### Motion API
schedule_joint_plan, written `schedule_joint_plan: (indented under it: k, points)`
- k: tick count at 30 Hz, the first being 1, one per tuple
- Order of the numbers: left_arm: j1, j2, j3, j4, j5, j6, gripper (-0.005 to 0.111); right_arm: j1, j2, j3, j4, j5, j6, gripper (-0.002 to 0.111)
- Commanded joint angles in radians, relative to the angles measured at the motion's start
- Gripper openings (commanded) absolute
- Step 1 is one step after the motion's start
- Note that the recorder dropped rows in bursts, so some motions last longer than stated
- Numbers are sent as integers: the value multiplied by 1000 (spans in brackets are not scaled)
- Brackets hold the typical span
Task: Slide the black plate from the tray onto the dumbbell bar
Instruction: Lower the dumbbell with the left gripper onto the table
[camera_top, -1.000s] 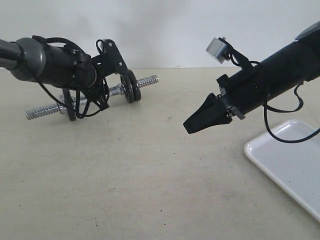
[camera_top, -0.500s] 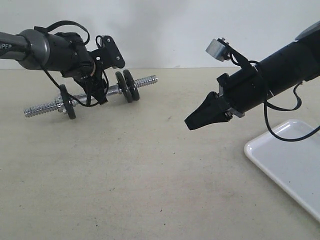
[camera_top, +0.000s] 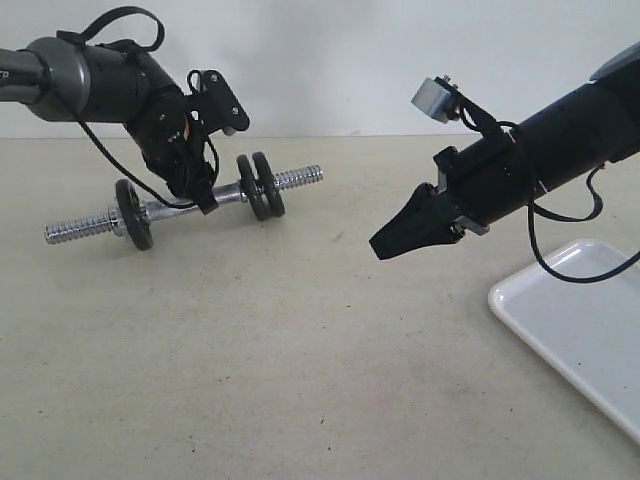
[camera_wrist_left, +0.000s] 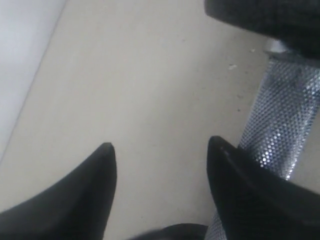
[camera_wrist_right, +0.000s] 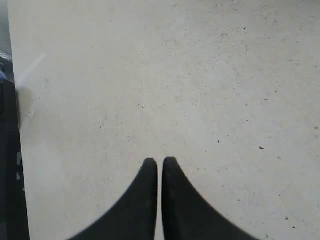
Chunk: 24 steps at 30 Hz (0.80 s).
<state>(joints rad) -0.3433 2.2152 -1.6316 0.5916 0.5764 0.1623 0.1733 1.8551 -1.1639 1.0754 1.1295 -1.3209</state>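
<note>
The dumbbell bar (camera_top: 225, 190) lies on the table at the back left, with three black plates on it: one (camera_top: 131, 214) near its left end and two (camera_top: 261, 186) side by side towards the right. I cannot tell them apart. My left gripper (camera_top: 206, 203) hangs at the bar's handle and stands open (camera_wrist_left: 160, 147). The knurled handle (camera_wrist_left: 287, 120) runs behind one finger, not between the tips. My right gripper (camera_top: 381, 249) hovers shut over bare table (camera_wrist_right: 160, 161). The white tray (camera_top: 580, 320) sits at the right edge; its visible part holds no plate.
A pale wall closes off the back of the beige table (camera_top: 300, 350). The right arm's black cable (camera_top: 560, 275) loops down over the tray's rim. A threaded bar end (camera_top: 300, 176) sticks out past the paired plates.
The left gripper has sunk slightly and is still over the bar. The bar has shifted a little right and now lies lower. The right arm has barely moved.
</note>
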Motion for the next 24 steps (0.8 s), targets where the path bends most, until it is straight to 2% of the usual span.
schedule_joint_plan:
  k: [1, 5, 12, 15, 22, 24]
  points:
    - [-5, -33, 11, -94, 75, 95, 52, -3, -9, 5, 14, 0, -8, 0]
    - [-5, -56, 11, -147, 93, 125, 52, -3, -9, 5, 18, 2, -8, 0]
    - [-7, -113, 11, -353, 193, 342, 52, -3, -9, 5, 30, 0, -8, 0]
    - [-7, -143, 11, -473, 302, 439, 52, -3, -9, 5, 29, 0, -11, 0]
    - [-7, -195, 11, -707, 503, 476, 52, -3, -9, 5, 40, 0, -11, 0]
    - [-14, -195, 14, -718, 533, 489, 52, -3, -9, 5, 40, 11, -11, 0]
